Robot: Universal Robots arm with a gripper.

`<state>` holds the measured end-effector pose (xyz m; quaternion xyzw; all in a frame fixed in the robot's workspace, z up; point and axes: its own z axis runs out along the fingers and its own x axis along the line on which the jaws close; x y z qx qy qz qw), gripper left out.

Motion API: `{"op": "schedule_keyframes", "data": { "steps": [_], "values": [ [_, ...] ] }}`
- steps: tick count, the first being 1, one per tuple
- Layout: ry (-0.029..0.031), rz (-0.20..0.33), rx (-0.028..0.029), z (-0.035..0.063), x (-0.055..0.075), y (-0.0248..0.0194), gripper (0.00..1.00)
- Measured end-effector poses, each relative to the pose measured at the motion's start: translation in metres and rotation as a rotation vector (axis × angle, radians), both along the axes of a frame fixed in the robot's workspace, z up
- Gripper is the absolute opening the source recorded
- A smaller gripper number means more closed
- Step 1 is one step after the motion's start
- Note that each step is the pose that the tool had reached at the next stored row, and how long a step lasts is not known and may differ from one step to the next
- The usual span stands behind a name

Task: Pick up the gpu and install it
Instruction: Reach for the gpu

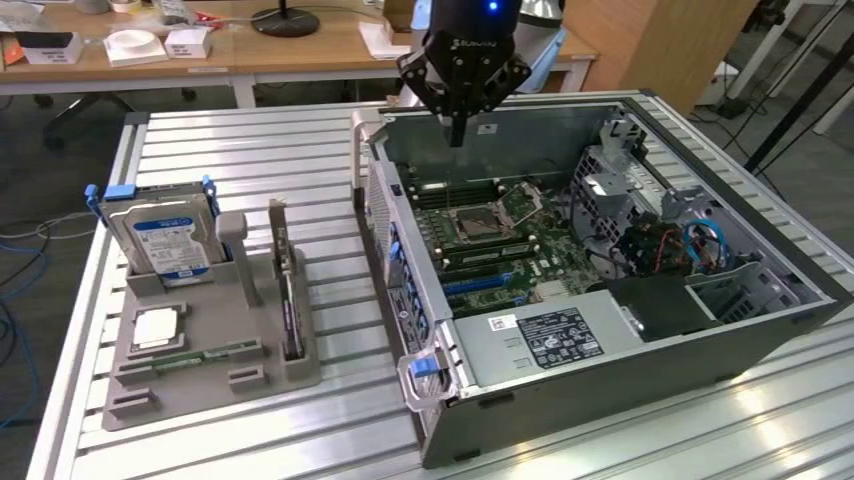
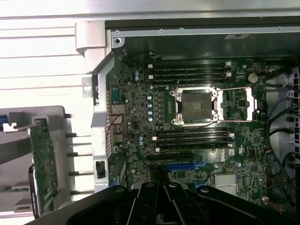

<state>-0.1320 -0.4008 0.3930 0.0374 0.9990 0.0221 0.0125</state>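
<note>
The gpu (image 1: 287,292) stands on its long edge in a slot of the grey holder (image 1: 200,385), at the exterior view's left of the open computer case (image 1: 747,170). In the wrist view the gpu (image 2: 44,164) shows as a thin card with a green board face. My gripper (image 1: 458,128) hangs over the far side of the case, above the motherboard (image 1: 487,225), well apart from the gpu. Its fingers are shut together with nothing between them. In the wrist view the gripper (image 2: 161,190) sits over the motherboard (image 2: 197,108) near a blue slot (image 2: 185,166).
A blue-labelled hard drive (image 1: 167,240) stands upright at the holder's far end, with a small chip (image 1: 156,328) and a green memory stick (image 1: 200,355) nearer. The case's raised walls, drive cage (image 1: 627,190) and cables (image 1: 701,250) surround the board. A desk with clutter (image 1: 174,45) stands behind.
</note>
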Motion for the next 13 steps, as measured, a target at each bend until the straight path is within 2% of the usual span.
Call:
{"op": "schedule_keyframes", "data": {
  "steps": [13],
  "values": [
    [0.0,0.0,0.0,-0.0001,-0.011,-0.0041,0.11]
  ]
}}
